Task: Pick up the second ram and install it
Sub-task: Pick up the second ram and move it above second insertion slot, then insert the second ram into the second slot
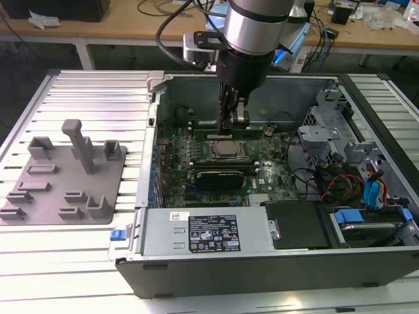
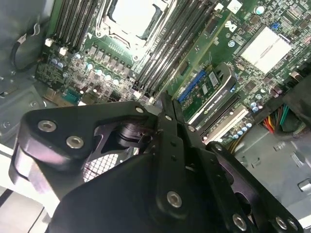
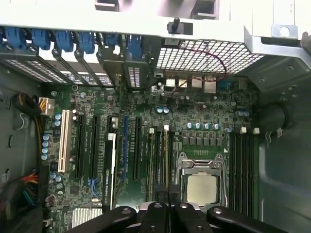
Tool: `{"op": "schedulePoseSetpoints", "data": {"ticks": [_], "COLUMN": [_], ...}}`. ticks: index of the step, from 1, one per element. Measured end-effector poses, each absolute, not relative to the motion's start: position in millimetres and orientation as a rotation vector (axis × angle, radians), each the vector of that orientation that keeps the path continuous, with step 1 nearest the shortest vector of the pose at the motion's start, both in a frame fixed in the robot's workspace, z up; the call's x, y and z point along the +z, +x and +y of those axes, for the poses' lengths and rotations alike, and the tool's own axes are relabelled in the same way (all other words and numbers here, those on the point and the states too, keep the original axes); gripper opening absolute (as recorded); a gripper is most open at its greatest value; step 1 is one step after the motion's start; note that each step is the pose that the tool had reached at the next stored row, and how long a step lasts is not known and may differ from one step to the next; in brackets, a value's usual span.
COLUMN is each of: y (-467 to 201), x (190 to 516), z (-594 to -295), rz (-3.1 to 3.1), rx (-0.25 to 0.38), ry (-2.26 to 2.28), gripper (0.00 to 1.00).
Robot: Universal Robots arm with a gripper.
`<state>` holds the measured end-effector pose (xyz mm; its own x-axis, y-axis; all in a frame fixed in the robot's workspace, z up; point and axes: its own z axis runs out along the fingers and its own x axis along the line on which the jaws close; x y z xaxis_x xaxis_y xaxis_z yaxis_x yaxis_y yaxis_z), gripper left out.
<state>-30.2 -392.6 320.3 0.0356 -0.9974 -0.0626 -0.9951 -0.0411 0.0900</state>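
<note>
ram (image 1: 208, 130) held on edge above the board, running 9-to-3 in the exterior view | tool (image 1: 234, 125) directly over its middle, fingers pressed together, tips at its top edge | case (image 1: 262, 275) on tabletop (image 1: 98, 91), grey fixture (image 1: 65, 173) at its 9 o'clock

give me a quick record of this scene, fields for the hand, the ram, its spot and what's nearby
hand: hand shut on the second ram, low inside the open computer case
second ram: second ram, green stick held above the memory slots
spot: over the slots beside the CPU socket, on its near side in the exterior view
seated: no
nearby: grey holder to the exterior view's left of the case
</note>
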Motion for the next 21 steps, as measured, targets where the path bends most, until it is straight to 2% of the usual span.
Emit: {"op": "schedulePoseSetpoints", "data": {"ticks": [10, 21], "y": [-30, -30], "x": [294, 292], "z": [-391, -391], "rz": [-2.199, -2.201], "rx": [-0.166, -0.166], "ry": [2.210, 2.208], "gripper": [0.09, 0.09]}}
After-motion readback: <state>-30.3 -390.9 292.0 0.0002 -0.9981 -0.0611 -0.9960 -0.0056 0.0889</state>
